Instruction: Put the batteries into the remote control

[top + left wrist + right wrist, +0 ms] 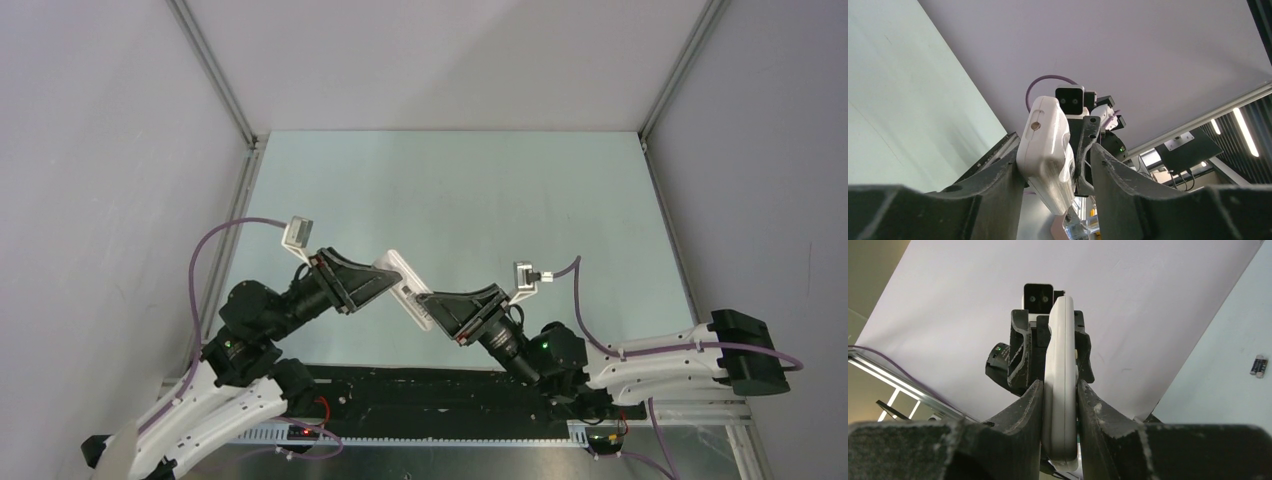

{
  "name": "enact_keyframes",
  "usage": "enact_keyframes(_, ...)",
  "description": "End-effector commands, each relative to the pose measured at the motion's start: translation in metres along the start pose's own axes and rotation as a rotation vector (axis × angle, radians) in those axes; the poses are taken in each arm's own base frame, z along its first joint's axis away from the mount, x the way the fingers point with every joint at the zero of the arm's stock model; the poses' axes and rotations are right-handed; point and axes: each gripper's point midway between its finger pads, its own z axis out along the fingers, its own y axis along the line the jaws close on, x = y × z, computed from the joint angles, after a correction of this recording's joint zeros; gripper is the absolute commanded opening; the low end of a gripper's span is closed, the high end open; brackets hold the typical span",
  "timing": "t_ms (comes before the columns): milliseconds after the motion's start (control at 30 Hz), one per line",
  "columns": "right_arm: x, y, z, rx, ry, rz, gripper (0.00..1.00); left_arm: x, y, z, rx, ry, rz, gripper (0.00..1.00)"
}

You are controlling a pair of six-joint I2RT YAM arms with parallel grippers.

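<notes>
One remote control (408,290), a white glossy plastic slab with rounded corners, is held up off the table (450,190) at centre frame of the top view, slanting between two black grippers that meet nose to nose. The right gripper (1060,395) is clamped on it: both fingers (1023,415) press its flat faces, with the slab seen edge-on and thin. The fingers are black, rough and scuffed with whitish wear. The left gripper (1053,175) has its jaws around the other end. One finger (998,185) touches the remote's side, while the other stands beside the right gripper's dark finger, so I cannot tell whether this is a real grip. In the left wrist view the remote looks chunky and rounded, with a small round metal dot near its top end. Two batteries (1259,365), tiny dark cylinders with lighter ends, lie side by side on the pale green table at the right edge of the right wrist view, well apart from the remote. Two boxy white modules (299,231) sit one on each wrist, with purple cables (215,240) looping off them. The walls are plain white, and the frame rails are bare metal.
</notes>
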Motion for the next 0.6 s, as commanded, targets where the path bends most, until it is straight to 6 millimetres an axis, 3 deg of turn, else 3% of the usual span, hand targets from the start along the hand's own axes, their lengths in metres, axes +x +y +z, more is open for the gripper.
enact_keyframes(0, -0.0004, 0.0054, 0.0036, -0.016, 0.018, 0.055, 0.00, 0.0017, -0.0187, 0.0001, 0.090, 0.019, 0.023, 0.51)
enact_keyframes(267, 0.0023, 0.0003, 0.0047, -0.001, 0.032, 0.070, 0.00, 0.0007, -0.0191, 0.0009, 0.091, 0.015, 0.023, 0.38)
enact_keyframes(400, 0.0053, -0.0006, 0.0057, -0.004, 0.045, 0.084, 0.00, 0.0008, -0.0206, 0.0013, 0.097, 0.019, 0.026, 0.47)
enact_keyframes(567, 0.0068, 0.0009, 0.0066, -0.017, 0.058, 0.095, 0.00, -0.0002, -0.0212, 0.0005, 0.099, 0.012, 0.027, 0.51)
